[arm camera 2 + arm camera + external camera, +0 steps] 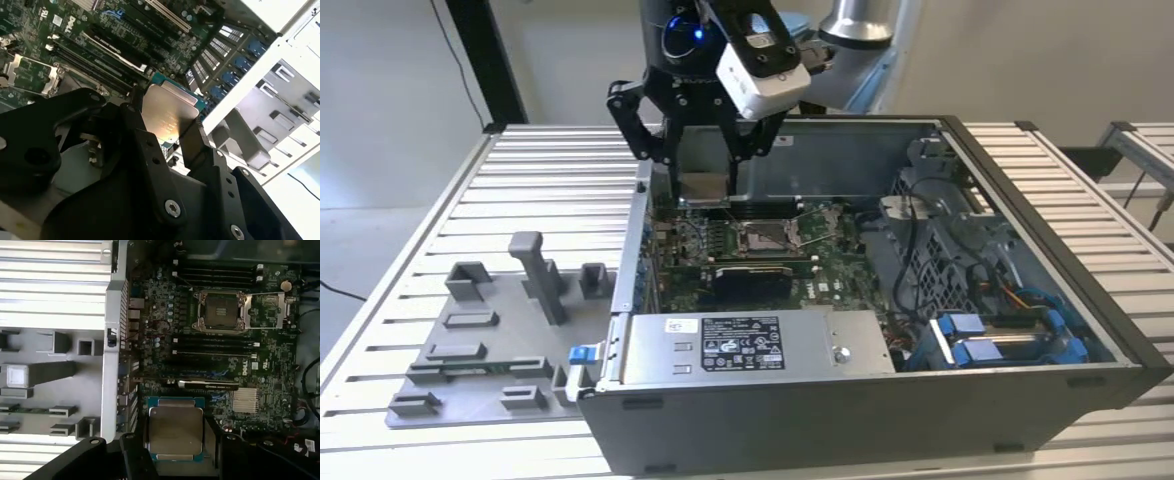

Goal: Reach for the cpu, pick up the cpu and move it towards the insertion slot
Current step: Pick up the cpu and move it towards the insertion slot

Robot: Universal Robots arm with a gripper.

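The cpu (704,187), a flat square chip with a dull silvery top, hangs above the open computer case near its rear wall. My gripper (707,178) is shut on the cpu, one black finger on each side edge. In both wrist views the cpu (175,432) (167,115) sits between the two fingers (135,450), its lid facing the cameras. The insertion slot (765,237), a square socket with a shiny metal frame, lies on the motherboard below and toward the exterior view's right of the chip. The socket (220,310) (30,74) is open and uncovered.
A grey fixture plate with upright blocks (494,330) lies on the slatted table at the exterior view's left. Inside the case are a power supply (747,345), blue drive bays (1001,340) and loose cables (921,250). Memory slots (215,342) flank the socket.
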